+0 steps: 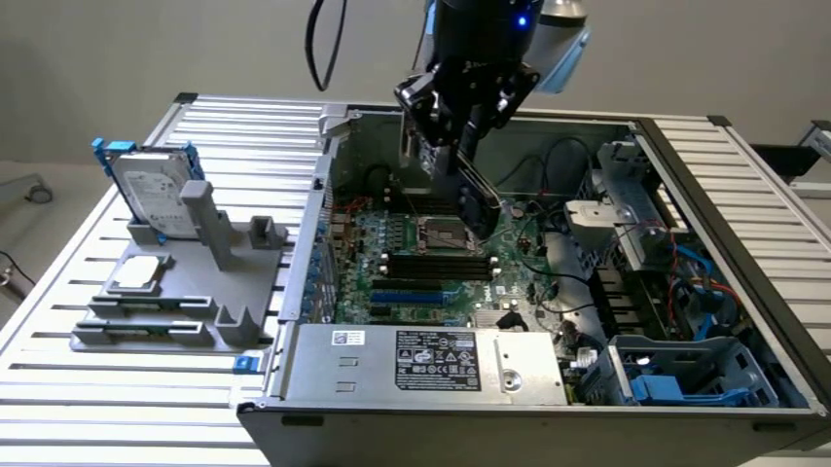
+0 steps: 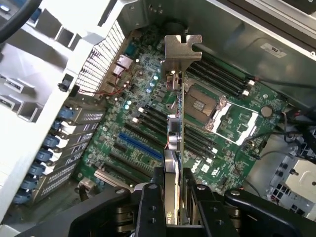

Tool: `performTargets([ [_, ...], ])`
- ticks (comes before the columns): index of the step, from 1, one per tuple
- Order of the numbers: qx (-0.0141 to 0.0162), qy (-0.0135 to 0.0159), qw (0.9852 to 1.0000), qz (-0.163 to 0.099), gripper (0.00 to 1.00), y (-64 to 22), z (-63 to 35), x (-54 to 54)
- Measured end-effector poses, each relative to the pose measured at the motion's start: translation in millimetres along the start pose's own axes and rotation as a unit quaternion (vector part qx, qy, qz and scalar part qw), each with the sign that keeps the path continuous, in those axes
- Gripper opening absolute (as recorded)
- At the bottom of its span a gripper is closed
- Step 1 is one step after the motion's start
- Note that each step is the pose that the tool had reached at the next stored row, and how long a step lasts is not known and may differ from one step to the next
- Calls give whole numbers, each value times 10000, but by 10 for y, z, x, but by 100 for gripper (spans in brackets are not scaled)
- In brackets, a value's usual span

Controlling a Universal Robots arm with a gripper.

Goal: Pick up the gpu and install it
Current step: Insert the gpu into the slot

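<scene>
My gripper [image 1: 457,136] hangs over the open computer case and is shut on the gpu [image 1: 470,190], held edge-on above the motherboard [image 1: 429,263]. In the wrist view the gpu [image 2: 176,143] runs away from the fingers [image 2: 150,202], its green board and black cooler seen on edge. Its silver end bracket [image 2: 181,49] points toward the case's rear wall. The card floats above the CPU socket [image 2: 202,106] and the black expansion slots [image 2: 148,123], apart from them. A blue slot [image 2: 140,145] lies beside the black ones.
A grey fixture [image 1: 169,292] on the exterior view's left holds a silver hard drive with blue rails [image 1: 150,190] and a small square silver chip [image 1: 139,272]. The power supply [image 1: 429,360] sits at the case front. Drive cages and cables [image 1: 649,253] crowd the right side.
</scene>
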State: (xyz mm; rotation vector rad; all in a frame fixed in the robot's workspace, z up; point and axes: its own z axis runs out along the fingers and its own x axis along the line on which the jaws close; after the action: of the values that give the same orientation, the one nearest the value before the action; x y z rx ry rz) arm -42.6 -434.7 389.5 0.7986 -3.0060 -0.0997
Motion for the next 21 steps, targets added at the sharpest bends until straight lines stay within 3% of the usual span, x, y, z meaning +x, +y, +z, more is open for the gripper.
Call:
performTargets([
  [6,6,38,9985,-543,26,-2,26,0],
  [11,12,69,9950,-995,26,-3,47,-1],
  [16,17,101,9894,-1446,26,-5,72,-1],
  [21,23,132,9818,-1893,26,-7,99,-1],
])
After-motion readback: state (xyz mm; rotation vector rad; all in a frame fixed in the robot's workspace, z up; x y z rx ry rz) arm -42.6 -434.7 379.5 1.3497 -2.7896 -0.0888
